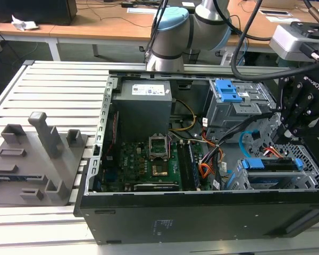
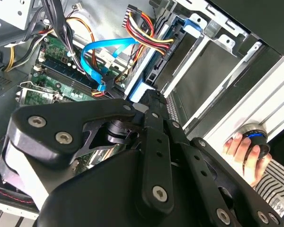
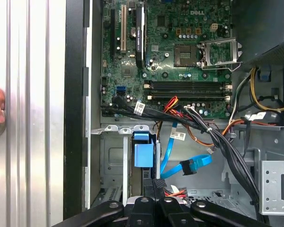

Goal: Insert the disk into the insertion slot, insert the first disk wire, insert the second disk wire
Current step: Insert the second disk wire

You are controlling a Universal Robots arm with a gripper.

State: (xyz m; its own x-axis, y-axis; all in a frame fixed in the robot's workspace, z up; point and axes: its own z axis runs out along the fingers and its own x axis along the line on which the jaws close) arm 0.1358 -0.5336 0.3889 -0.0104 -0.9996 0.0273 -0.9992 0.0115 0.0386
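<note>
The disk [image 1: 271, 164] sat in the slot [image 1: 311, 162], so I think the job was at the first wire [image 3: 173, 191]. Its plug would need a straight, soft push into the disk's back. The gripper [image 3: 154, 182] was squeezed shut right beside those red wires, and I could not tell if it held the plug, while the blue second wire [image 3: 196, 162] hung loose nearby.

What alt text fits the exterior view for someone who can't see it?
The arm's gripper hangs over the silver insertion slot, which holds the blue-framed disk, at the exterior view's right of an open computer case on a slatted table. The light-blue second disk wire loops beside it.
</note>
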